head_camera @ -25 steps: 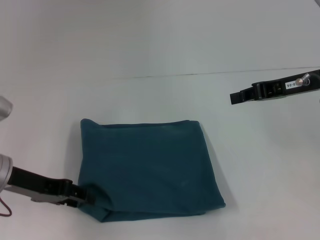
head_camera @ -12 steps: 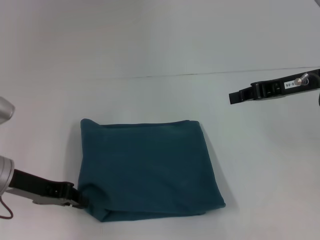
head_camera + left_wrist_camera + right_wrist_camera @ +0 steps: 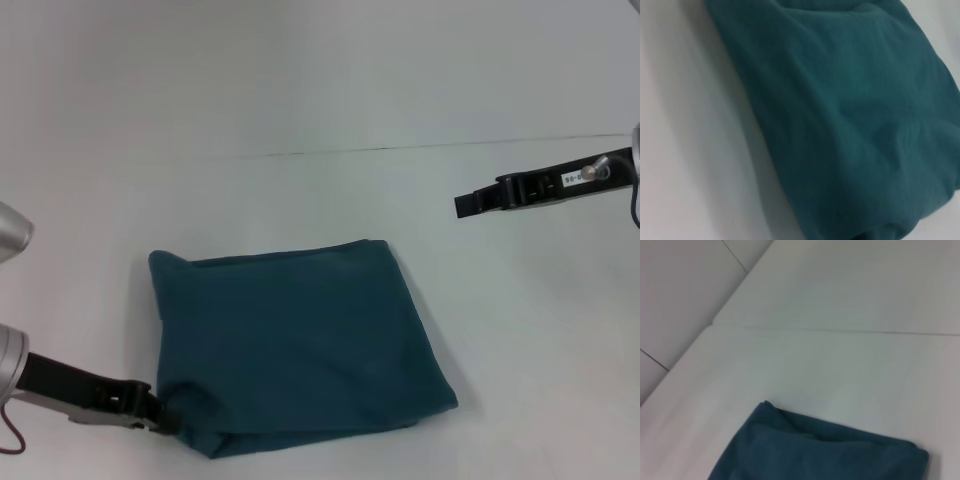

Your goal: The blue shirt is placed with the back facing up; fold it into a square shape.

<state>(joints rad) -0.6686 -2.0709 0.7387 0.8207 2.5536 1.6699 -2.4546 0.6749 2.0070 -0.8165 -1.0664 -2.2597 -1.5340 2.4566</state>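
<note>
The blue shirt (image 3: 300, 345) lies folded into a rough square on the white table, plain side up. The left wrist view shows its cloth (image 3: 850, 110) close up, and the right wrist view shows its far edge (image 3: 815, 450). My left gripper (image 3: 168, 420) is at the shirt's near left corner, low on the table and shut on the cloth there; its fingertips are hidden in the fold. My right gripper (image 3: 462, 205) hovers well off to the right of the shirt, beyond its far right corner, holding nothing.
A thin dark seam (image 3: 400, 148) runs across the white table beyond the shirt. A red cable (image 3: 8, 440) hangs by the left arm at the near left edge.
The left gripper has pulled back toward the near edge with the corner in its grip. The shirt has slid slightly left and nearer. The right gripper has dipped a little.
</note>
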